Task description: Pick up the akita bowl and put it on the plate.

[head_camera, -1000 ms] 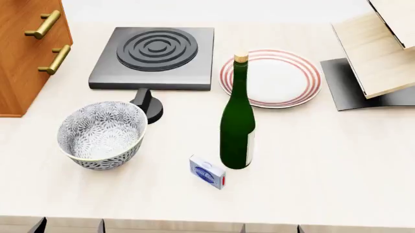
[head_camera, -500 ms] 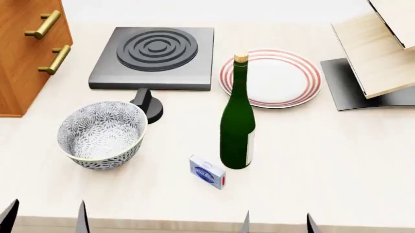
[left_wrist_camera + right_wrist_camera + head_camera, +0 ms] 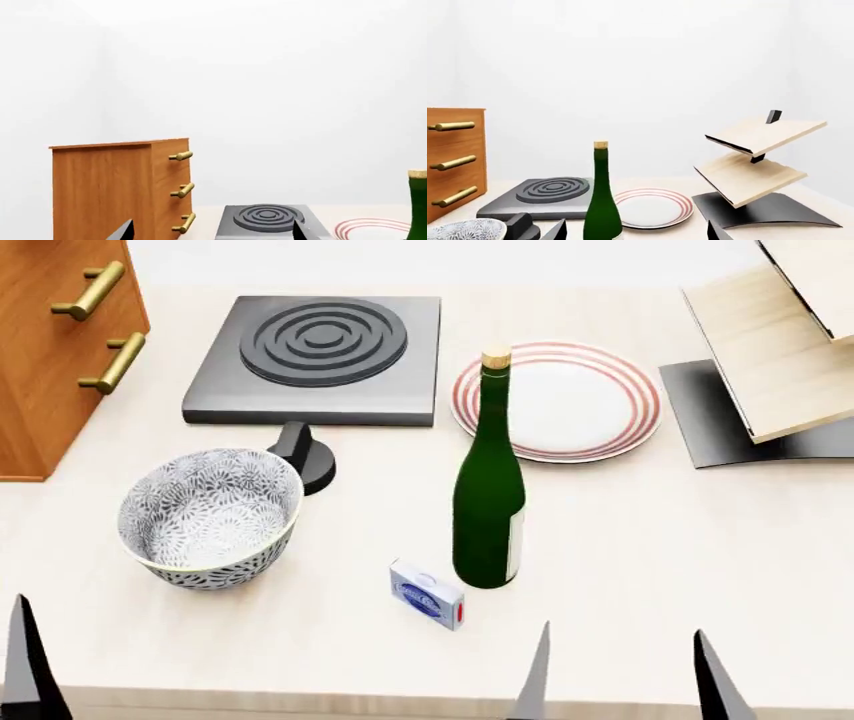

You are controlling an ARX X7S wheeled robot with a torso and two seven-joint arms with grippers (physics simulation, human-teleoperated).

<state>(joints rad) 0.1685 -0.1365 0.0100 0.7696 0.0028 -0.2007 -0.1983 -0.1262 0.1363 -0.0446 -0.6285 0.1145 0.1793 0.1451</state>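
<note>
The akita bowl (image 3: 210, 517) stands upright on the pale table (image 3: 667, 570) at the lower left of the head view, well apart from the plate (image 3: 558, 400), which lies flat at the upper right of centre, past a tall green bottle (image 3: 489, 490). Only dark fingertips show along the bottom edge: the right end effector (image 3: 621, 675) has 2 tips spread wide, lower right of the bowl with a small blue box (image 3: 427, 594) between them; of the left end effector (image 3: 27, 665) just 1 tip is visible at the lower left corner, below the bowl, though the left wrist view shows its 2 tips spread apart too. Neither touches the bowl. In the right wrist view only the bowl's rim is seen, cut off at the lower left. A dark square burner (image 3: 316, 355) with a knob, a wooden drawer cabinet (image 3: 54, 350) and a 2-tier wooden rack (image 3: 787, 350) stand further back, before plain white walls.
</note>
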